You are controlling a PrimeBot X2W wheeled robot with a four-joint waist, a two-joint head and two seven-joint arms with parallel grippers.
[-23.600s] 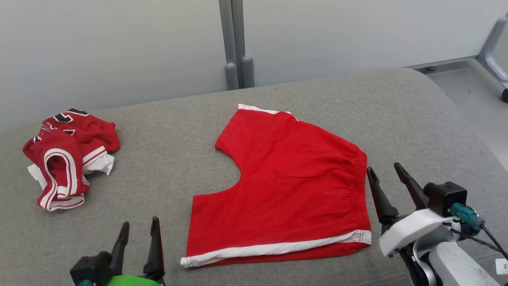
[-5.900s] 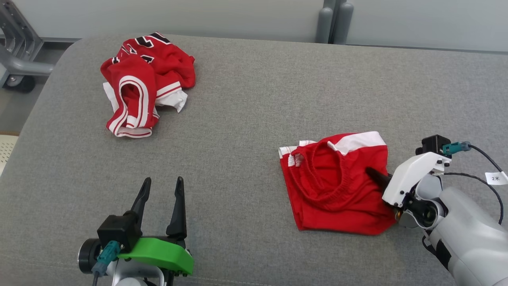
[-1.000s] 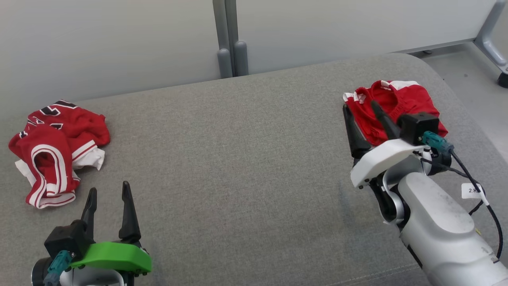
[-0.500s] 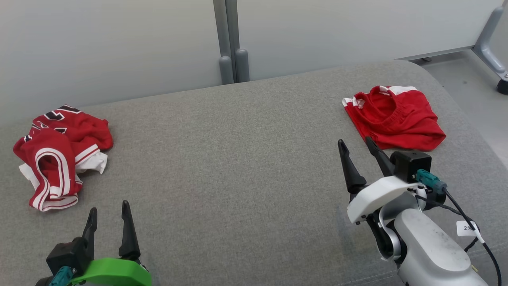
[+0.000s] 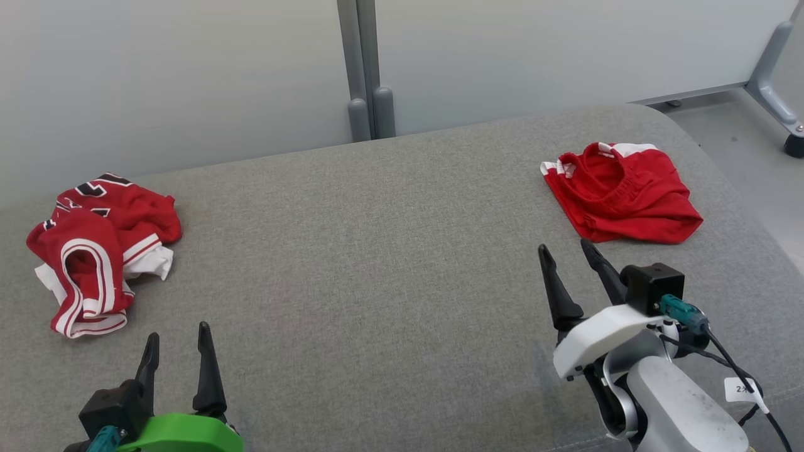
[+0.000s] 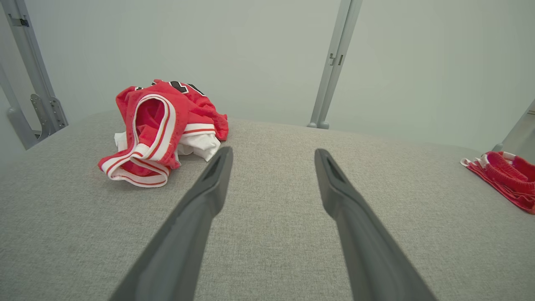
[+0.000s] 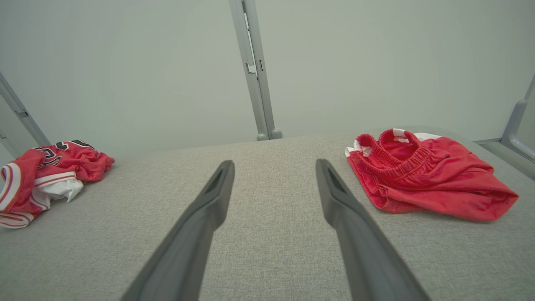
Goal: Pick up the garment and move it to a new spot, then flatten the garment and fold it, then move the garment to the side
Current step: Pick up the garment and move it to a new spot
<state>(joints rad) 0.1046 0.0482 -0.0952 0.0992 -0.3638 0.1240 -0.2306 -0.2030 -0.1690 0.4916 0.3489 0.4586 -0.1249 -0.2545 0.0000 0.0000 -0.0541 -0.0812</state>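
The red shorts [image 5: 628, 198], once flat at centre, were folded and set far right; the right gripper [image 5: 563, 246] withdrew empty

Head above, wrists low; shared cushion [image 5: 377, 251], shorts [image 5: 622, 194].

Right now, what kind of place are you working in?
Probably a test lab, not a home: a grey padded bench, pale partition panels on metal posts behind it, bare floor beside.

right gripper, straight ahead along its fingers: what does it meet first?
Probably the pale partition, beyond the cushion's far edge; depth is unclear. The open right gripper aims just left of the folded red shorts, not at them.
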